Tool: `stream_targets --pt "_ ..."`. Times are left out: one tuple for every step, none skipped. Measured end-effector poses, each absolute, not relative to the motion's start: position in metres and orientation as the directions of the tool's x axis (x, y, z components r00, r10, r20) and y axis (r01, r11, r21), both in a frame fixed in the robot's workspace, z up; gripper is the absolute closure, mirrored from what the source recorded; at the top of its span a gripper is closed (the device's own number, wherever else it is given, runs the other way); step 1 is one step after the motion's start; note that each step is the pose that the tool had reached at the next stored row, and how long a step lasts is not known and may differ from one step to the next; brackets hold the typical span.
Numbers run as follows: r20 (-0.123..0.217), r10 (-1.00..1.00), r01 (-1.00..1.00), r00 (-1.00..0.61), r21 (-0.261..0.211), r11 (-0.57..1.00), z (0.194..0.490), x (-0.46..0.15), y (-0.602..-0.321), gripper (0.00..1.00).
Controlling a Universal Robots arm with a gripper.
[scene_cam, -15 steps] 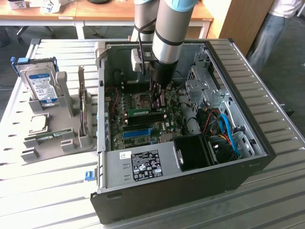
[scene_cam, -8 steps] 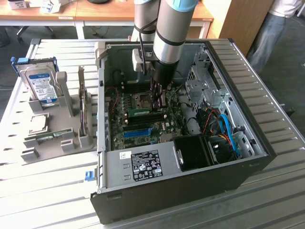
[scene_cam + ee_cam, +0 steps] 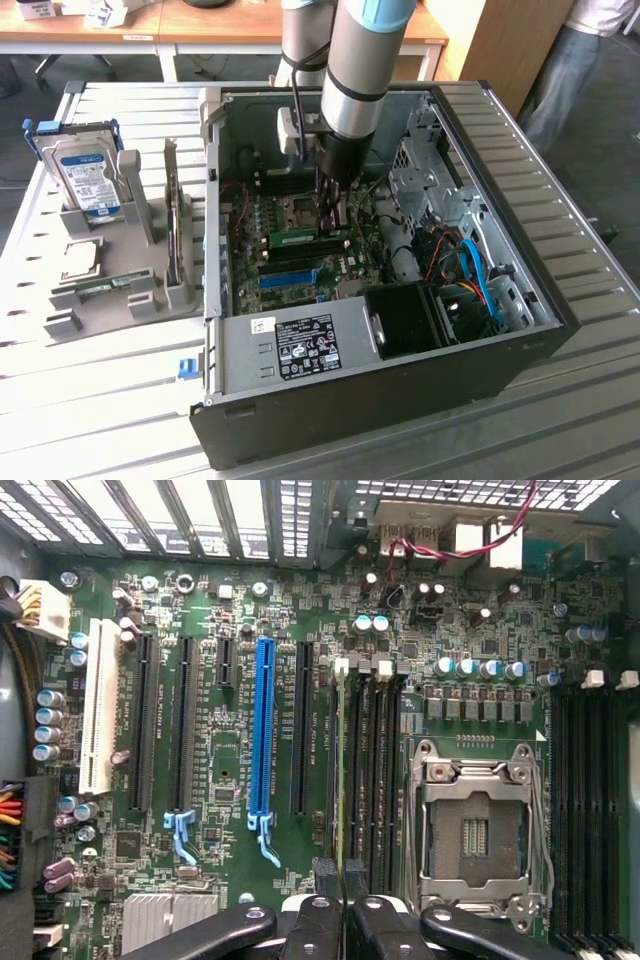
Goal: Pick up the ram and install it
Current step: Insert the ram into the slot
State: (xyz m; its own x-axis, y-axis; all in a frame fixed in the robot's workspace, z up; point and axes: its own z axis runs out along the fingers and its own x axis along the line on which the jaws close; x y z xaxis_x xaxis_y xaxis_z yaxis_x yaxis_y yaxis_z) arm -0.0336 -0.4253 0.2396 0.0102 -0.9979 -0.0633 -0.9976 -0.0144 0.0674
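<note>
Jaws pinched narrow on the ram [image 3: 340,770], stick held edge-on, apparently to seat in the memory slot beside the empty CPU socket [image 3: 480,830]. Gripper [image 3: 340,875] low inside the open computer case [image 3: 400,400], over its motherboard [image 3: 220,750]. Outside, grey fixture [image 3: 150,300] cradling a hard drive [image 3: 88,175].

Edge-on ram [image 3: 340,770], one end hidden between the pinching fingers [image 3: 325,880], chips too small to tell, seemingly seated though unclear, arm [image 3: 365,50] above the fingers cut off at the edge
</note>
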Motion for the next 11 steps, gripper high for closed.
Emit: stream_targets --pt "-0.063 -0.998 -0.998 0.010 0.067 -0.014 0.2388 -0.0336 -0.4253 0.88" --pt "-0.063 -0.998 -0.998 0.010 0.067 -0.014 0.2382 -0.0336 -0.4253 0.88" --pt "-0.063 -0.998 -0.998 0.010 0.067 -0.014 0.2382 -0.0336 -0.4253 0.88" --pt "-0.063 -0.998 -0.998 0.010 0.067 -0.014 0.2382 -0.0336 -0.4253 0.88" --pt "-0.063 -0.998 -0.998 0.010 0.067 -0.014 0.2381 -0.0336 -0.4253 0.88" --pt "-0.063 -0.998 -0.998 0.010 0.067 -0.014 0.2379 -0.0335 -0.4250 0.88" --pt "-0.063 -0.998 -0.998 0.010 0.067 -0.015 0.2378 -0.0335 -0.4246 0.88" --pt "-0.063 -0.998 -0.998 0.010 0.067 -0.015 0.2378 -0.0335 -0.4242 0.88" --pt "-0.063 -0.998 -0.998 0.010 0.067 -0.014 0.2377 -0.0335 -0.4239 0.88" --pt "-0.063 -0.998 -0.998 0.010 0.067 -0.014 0.2377 -0.0335 -0.4239 0.88" --pt "-0.063 -0.998 -0.998 0.008 0.067 -0.012 0.2377 -0.0336 -0.4239 0.88"
